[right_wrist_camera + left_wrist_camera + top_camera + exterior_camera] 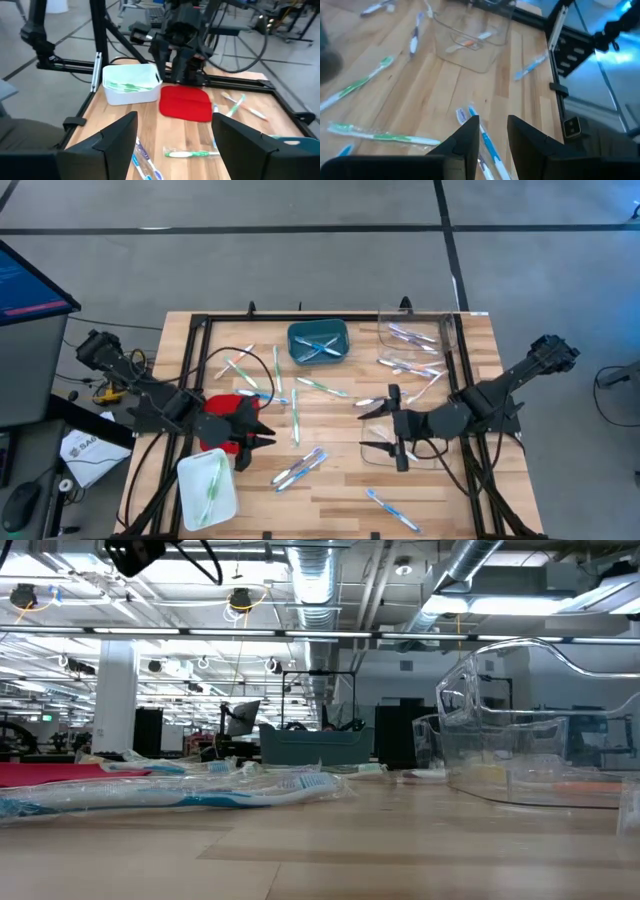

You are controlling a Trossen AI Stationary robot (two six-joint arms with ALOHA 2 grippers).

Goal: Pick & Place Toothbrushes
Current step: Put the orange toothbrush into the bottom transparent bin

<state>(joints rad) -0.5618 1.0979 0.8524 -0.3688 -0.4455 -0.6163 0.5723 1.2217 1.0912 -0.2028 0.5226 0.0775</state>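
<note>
Left gripper [266,429] narrow-gapped, empty, above blue toothbrush [487,145] beside red tray [222,420]. Right gripper [378,430] wide, empty, mid-table. Toothbrushes [296,412] scattered; some in white bin [208,490].

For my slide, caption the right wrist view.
Open right tool faces the white bin of green toothbrushes beside a red tray.

red mat [222,404] partly under left arm, low-view toothbrush [150,798] blurred
</note>
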